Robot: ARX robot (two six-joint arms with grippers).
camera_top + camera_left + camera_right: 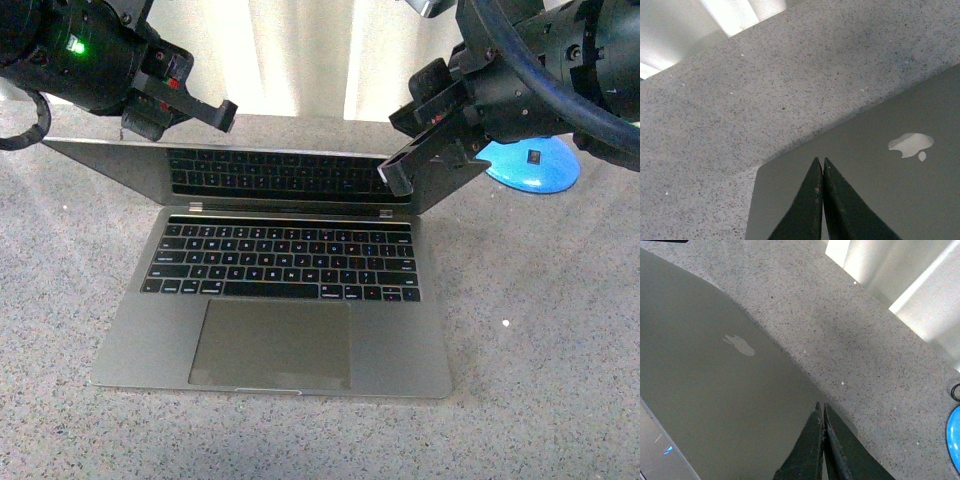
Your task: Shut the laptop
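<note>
The laptop (270,300) is seen lying on the speckled counter (540,330), its lid (880,190) tilted forward over the keyboard. The left gripper (225,115) is held just behind the lid's top edge and the right gripper (397,178) at its far right corner. In both wrist views the fingers (810,200) (810,450) are pressed together with nothing held, their tips over the lid's back; contact cannot be told.
</note>
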